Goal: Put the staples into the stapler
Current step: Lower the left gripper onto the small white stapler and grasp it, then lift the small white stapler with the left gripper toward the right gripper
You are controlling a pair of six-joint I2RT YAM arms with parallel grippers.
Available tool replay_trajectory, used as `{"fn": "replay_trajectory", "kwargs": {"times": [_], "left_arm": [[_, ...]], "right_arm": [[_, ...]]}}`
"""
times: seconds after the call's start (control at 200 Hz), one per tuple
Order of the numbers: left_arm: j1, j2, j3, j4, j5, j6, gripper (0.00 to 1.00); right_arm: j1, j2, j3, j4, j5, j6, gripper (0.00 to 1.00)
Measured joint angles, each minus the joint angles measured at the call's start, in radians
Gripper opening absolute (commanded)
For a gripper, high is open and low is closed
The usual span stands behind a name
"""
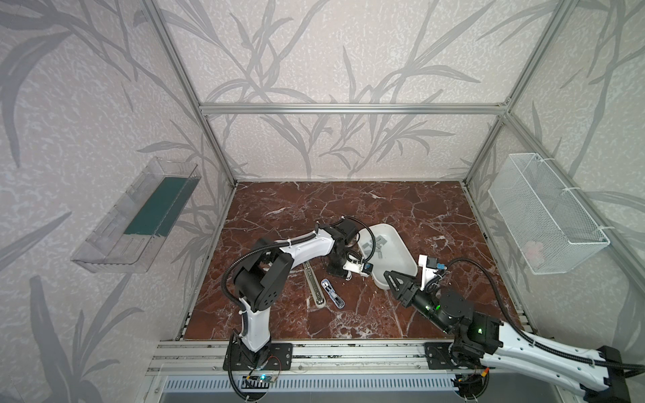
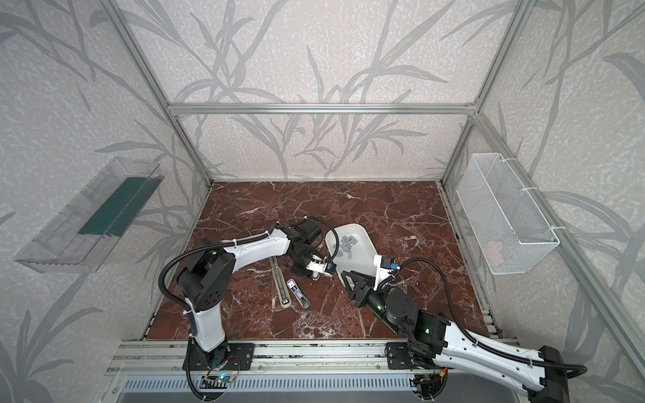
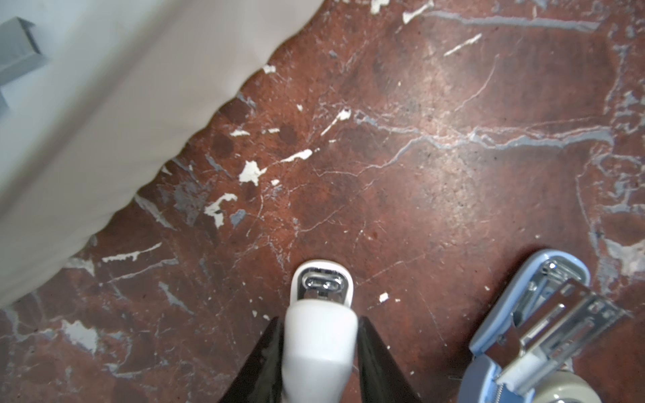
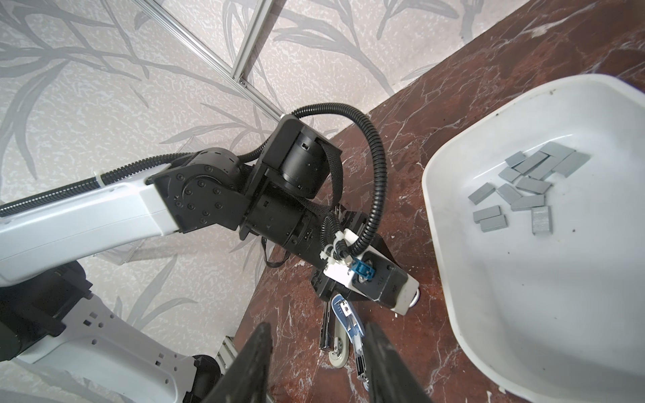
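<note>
On the red-brown marble table, a white tray holds a loose heap of grey staples. The left gripper points down just beside the tray's near-left rim, with a bit of a white stapler showing under it. A blue stapler and a beige stapler lie open side by side nearby. The right gripper sits at the tray's near corner.

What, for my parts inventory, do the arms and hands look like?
The left arm and right arm: white shells, black joints, black ribbed cables. Green lights on the right. The left hand, right hand: black fingers, white camera mount, blue plug.
</note>
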State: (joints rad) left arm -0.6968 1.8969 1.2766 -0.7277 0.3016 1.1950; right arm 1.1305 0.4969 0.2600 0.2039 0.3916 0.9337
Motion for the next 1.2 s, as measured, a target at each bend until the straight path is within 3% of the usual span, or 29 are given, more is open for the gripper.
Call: {"fn": "replay_trajectory", "kwargs": {"times": [0.23, 0.48, 0.66, 0.965, 1.2], "left_arm": [[-0.001, 0.008, 0.026, -0.024, 0.008, 0.006, 0.0], [0.006, -0.022, 0.047, -0.038, 0.051, 0.009, 0.0], [0.039, -0.177, 0.034, -0.013, 0.138, 0.014, 0.0], [0.073, -0.526, -0.219, 0.195, 0.348, 0.072, 0.0], [0.048, -0.603, -0.291, 0.306, 0.463, 0.08, 0.0]], "right_arm": [[0.0, 0.0, 0.0, 0.0, 0.0, 0.0, 0.45], [0.0, -0.008, -0.001, -0.002, 0.001, 0.0, 0.45], [0.0, -0.014, -0.002, -0.006, 0.002, 0.0, 0.46], [-0.004, 0.007, -0.007, 0.002, -0.007, -0.016, 0.33], [-0.006, 0.124, 0.005, 0.058, -0.079, -0.045, 0.33]]}}
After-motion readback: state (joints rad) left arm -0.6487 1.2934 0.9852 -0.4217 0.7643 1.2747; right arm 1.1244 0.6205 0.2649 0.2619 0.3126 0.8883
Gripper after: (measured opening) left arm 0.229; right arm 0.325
